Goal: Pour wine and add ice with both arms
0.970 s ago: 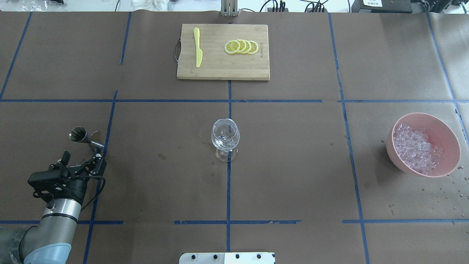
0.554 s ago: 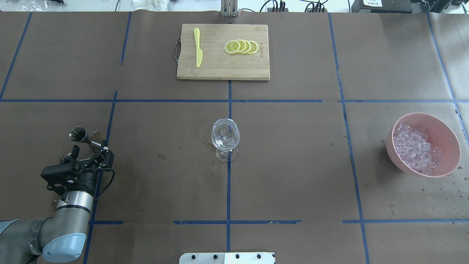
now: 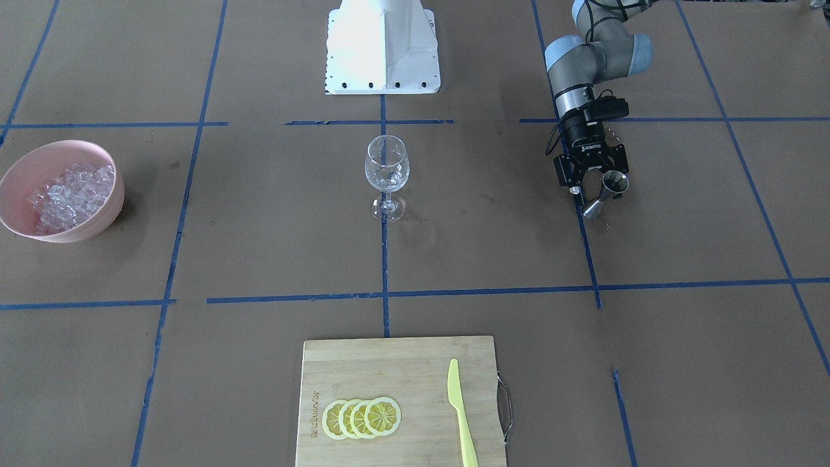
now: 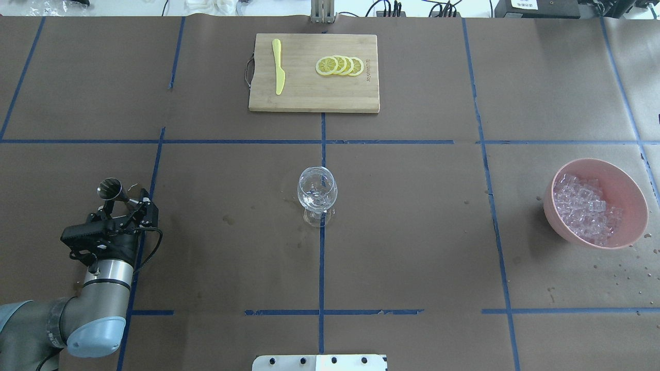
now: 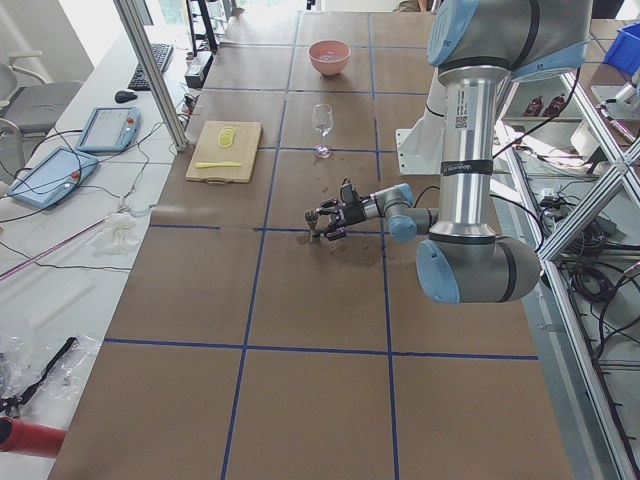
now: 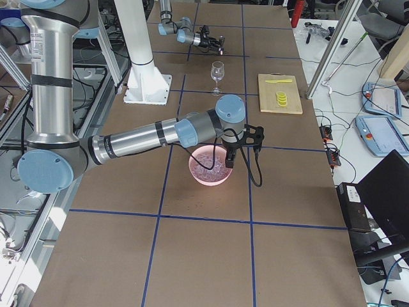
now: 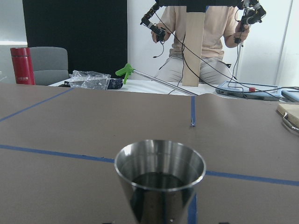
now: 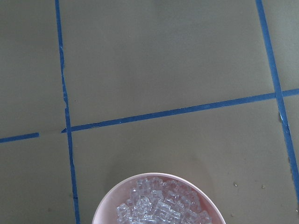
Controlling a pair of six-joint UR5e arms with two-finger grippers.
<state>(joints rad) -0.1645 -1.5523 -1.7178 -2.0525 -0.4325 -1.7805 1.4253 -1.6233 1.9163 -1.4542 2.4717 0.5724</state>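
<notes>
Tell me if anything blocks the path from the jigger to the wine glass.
Nothing visible does. Only bare table paper lies between the jigger, flanked by the left gripper, and the wine glass.

1 ea: glass (image 4: 316, 193), jigger (image 4: 111, 189), ice bowl (image 4: 626, 180), board (image 4: 309, 95), knife (image 4: 279, 67); 4 lemon slices (image 4: 340, 66); 2 arms (image 6: 140, 139).

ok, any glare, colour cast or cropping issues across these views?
Exterior front-facing: white pedestal blown out, detail lost. Right wrist-mounted: the brown paper reads olive, a colour cast; ice in focus. Left wrist-mounted: jigger cropped by the bottom edge, reflections on its wall. Overhead exterior: even light, faint glints on the wine glass.
</notes>
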